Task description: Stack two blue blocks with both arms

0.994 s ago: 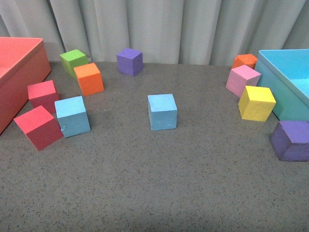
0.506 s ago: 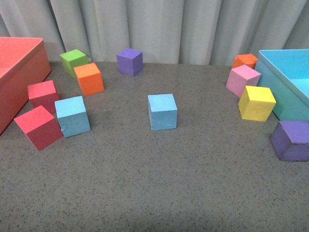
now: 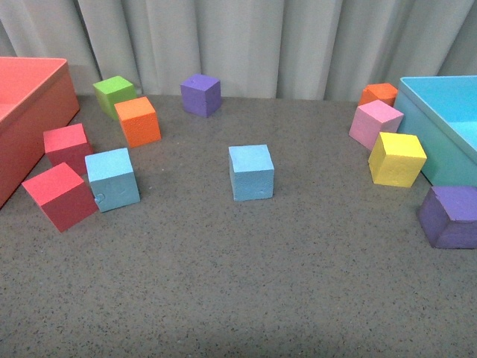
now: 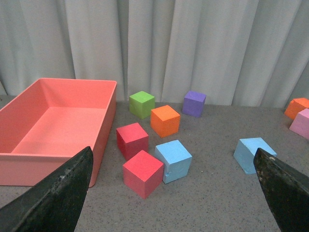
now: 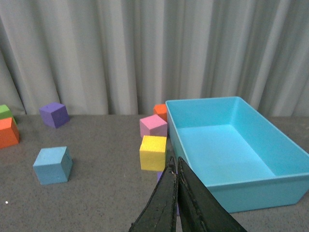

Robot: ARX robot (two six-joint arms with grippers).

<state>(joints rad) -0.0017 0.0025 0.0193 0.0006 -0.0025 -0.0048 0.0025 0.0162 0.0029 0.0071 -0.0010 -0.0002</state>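
One sky-blue block (image 3: 251,171) sits mid-table; it also shows in the left wrist view (image 4: 252,154) and the right wrist view (image 5: 52,165). The second blue block (image 3: 112,179), with a small dent at its lower corner, lies at the left against a red cube (image 3: 59,195); it shows in the left wrist view (image 4: 173,160). Neither arm shows in the front view. My left gripper (image 4: 176,193) is open and empty, fingers (image 4: 53,198) wide apart, well back from the blocks. My right gripper (image 5: 175,166) is shut and empty, near the turquoise bin (image 5: 231,150).
A salmon bin (image 3: 30,112) stands at far left. Red (image 3: 65,146), orange (image 3: 137,121), green (image 3: 114,92) and purple (image 3: 200,95) cubes lie at the back left. Pink (image 3: 375,123), orange (image 3: 379,94), yellow (image 3: 396,159) and purple (image 3: 449,216) cubes sit beside the turquoise bin (image 3: 447,127) on the right.
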